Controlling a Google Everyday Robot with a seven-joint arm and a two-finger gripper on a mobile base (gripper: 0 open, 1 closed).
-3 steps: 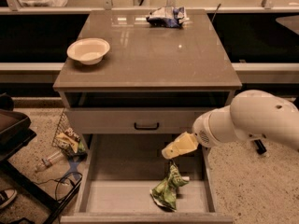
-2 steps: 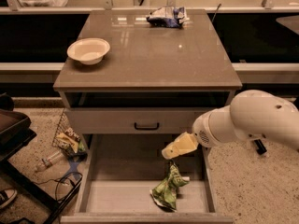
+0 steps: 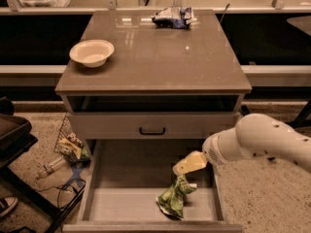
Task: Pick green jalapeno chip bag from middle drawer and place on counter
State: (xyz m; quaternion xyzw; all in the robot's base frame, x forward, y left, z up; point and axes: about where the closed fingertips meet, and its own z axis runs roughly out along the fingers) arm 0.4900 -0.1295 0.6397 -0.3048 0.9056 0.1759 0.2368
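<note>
Light-green foil, creased all over and marked with white and dark print, makes up the green jalapeno chip bag (image 3: pixel 173 200). It is crumpled into a narrow, upright twist, wider at its bottom than at its top. It sits inside the middle drawer (image 3: pixel 121 203), which is pulled out below and in front of the counter (image 3: pixel 160 57), and it lies toward the drawer's near right part, under the counter's right half. The drawer's grey floor is flat, with low side walls.

The gripper (image 3: pixel 179 169), pale yellow at the end of a white arm (image 3: pixel 262 140) that reaches in from the counter's right side, is down in the drawer with its tip at the top of the bag. Whether it is clasping the bag or merely touching it, I cannot tell.

Just beneath the counter's front edge is a closed grey drawer front (image 3: pixel 116 126) with a small black handle (image 3: pixel 152 130). On the counter's left part stands a white bowl (image 3: pixel 92 52), and at its far edge lies a blue-and-white snack bag (image 3: pixel 172 17).
</note>
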